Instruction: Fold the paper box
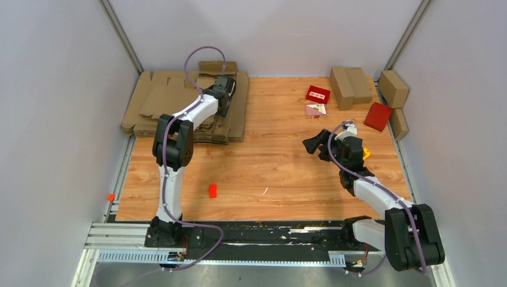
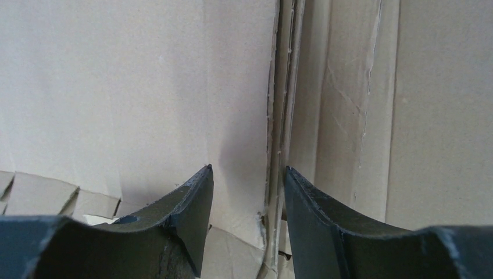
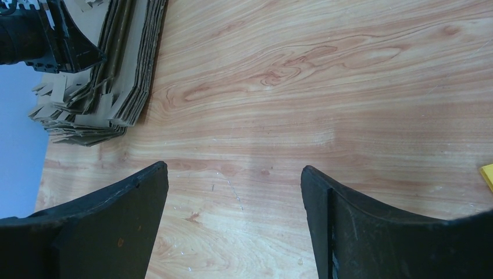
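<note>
One paper box [image 2: 145, 87] edge, left gripper [image 2: 249, 170]

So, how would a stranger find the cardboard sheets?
Go to the far left corner of the wooden table. A pile of flat brown sheets lies there, under the left pincer. Unlike the brown cartons at far right, it is unfolded.

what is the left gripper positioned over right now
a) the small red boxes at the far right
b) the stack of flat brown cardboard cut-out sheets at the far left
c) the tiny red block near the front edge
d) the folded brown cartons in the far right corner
b: the left gripper is reached out over the stack of flat brown cardboard cut-out sheets, and its wrist view shows only cardboard beneath the fingers.
</note>
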Available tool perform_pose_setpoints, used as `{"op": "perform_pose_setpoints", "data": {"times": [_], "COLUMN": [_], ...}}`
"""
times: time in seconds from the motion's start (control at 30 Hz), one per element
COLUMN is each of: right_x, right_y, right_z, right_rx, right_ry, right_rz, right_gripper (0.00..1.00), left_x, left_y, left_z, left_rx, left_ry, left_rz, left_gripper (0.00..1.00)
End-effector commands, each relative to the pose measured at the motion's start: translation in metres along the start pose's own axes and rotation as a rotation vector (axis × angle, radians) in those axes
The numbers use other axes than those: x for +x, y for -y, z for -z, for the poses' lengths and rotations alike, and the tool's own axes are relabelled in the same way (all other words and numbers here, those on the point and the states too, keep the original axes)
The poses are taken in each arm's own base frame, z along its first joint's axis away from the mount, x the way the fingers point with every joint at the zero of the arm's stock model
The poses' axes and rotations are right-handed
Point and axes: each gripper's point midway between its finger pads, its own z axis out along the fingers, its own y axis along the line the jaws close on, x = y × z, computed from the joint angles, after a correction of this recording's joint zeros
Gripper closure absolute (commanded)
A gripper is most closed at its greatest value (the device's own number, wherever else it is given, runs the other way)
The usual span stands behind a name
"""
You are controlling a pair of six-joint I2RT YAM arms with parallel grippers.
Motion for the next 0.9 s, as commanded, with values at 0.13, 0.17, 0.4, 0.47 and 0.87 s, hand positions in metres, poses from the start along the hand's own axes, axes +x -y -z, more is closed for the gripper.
{"op": "perform_pose_setpoints", "data": {"times": [0.13,0.17,0.4,0.47,0.87], "right_x": [-0.016,-0.016,-0.015,-0.014,-0.012], "right_y": [-0.014,-0.014,-0.015,-0.016,-0.017], "right_z": [-0.007,-0.007,-0.009,-0.009,-0.012], "right_rx": [-0.038,-0.039,-0.038,-0.04,-0.04], "right_ry": [0.03,0.028,0.02,0.018,0.005], "right_rz": [0.038,0.039,0.048,0.051,0.058], "right_gripper": [0.17,0.17,0.17,0.17,0.18], "left_x": [-0.015,-0.016,-0.025,-0.027,-0.025], "left_y": [-0.016,-0.014,-0.006,-0.007,-0.028], "left_z": [0.013,0.014,0.028,0.033,0.037], "left_rx": [0.003,0.022,0.106,0.122,0.02], "left_ry": [0.051,0.053,0.104,0.119,0.111], "left_rz": [0.08,0.085,0.113,0.124,0.127], "left_gripper": [0.46,0.46,0.44,0.44,0.44]}}
